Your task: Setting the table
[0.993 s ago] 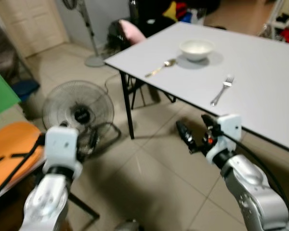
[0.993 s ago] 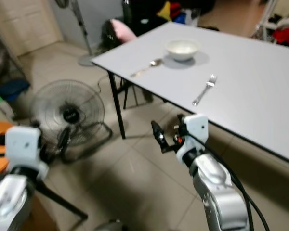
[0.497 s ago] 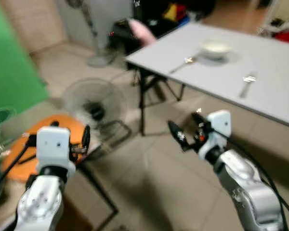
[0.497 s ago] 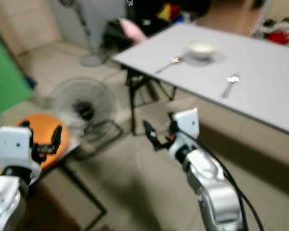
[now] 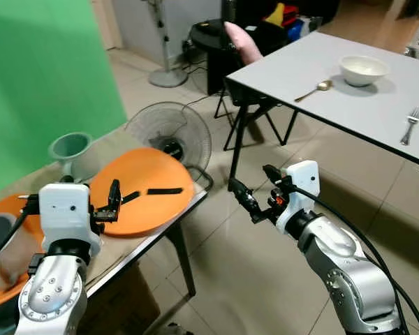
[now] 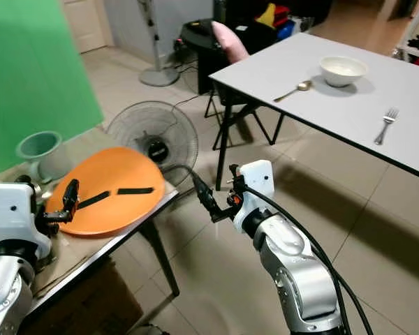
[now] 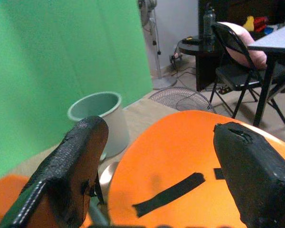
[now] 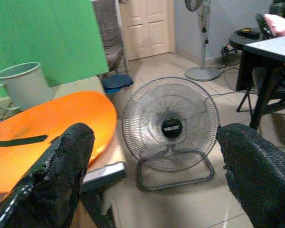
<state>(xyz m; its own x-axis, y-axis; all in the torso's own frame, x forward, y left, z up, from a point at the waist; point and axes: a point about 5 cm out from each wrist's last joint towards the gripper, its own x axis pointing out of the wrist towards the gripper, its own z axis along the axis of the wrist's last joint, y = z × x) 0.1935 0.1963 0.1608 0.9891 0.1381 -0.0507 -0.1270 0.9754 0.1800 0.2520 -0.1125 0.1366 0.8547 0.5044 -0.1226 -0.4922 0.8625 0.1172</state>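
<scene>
two grippers, left gripper and right gripper, open and empty; view has swung to the round orange plastic plate, the next item to fetch.

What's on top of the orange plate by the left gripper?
Two black strips lie flat on the orange plate; otherwise its top is bare. The left gripper hovers open at its near edge. The table surface under the plate is covered.

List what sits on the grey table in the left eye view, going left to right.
spoon → white bowl → fork, all lying apart on the grey table.
</scene>
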